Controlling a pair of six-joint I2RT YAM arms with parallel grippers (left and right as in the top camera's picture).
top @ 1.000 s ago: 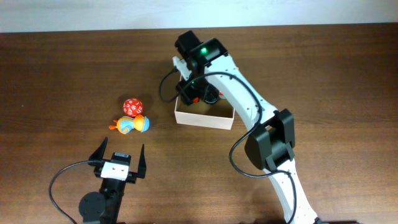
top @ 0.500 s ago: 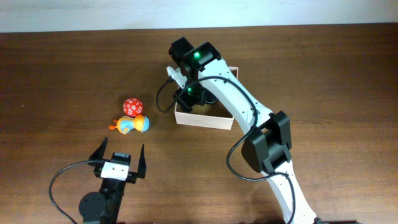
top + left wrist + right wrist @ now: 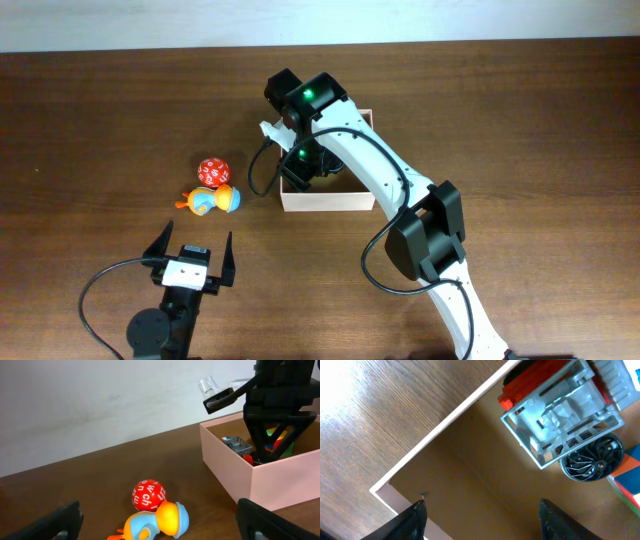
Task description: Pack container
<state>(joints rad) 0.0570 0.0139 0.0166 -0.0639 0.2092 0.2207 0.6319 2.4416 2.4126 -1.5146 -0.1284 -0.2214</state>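
one square container (image 3: 330, 201) lies flat, open face pointing straight up

The worktop (image 3: 100, 120) is dark brown wood with a fine, straight grain and a low sheen. The square, shallow container (image 3: 325, 200) has thin, smooth white walls and a matt tan cardboard inside. The silver-grey toy vehicle (image 3: 560, 410) in it looks like moulded plastic, with a glossy red part; a separate black ribbed wheel lies beside it. The red ball with white lettering (image 3: 148, 495) and the orange-and-blue duck-shaped toy (image 3: 157, 522) look like smooth, slightly shiny plastic. The right arm (image 3: 365, 155) has glossy white shells and matt black joints. The left claw (image 3: 197, 238) is matt black.
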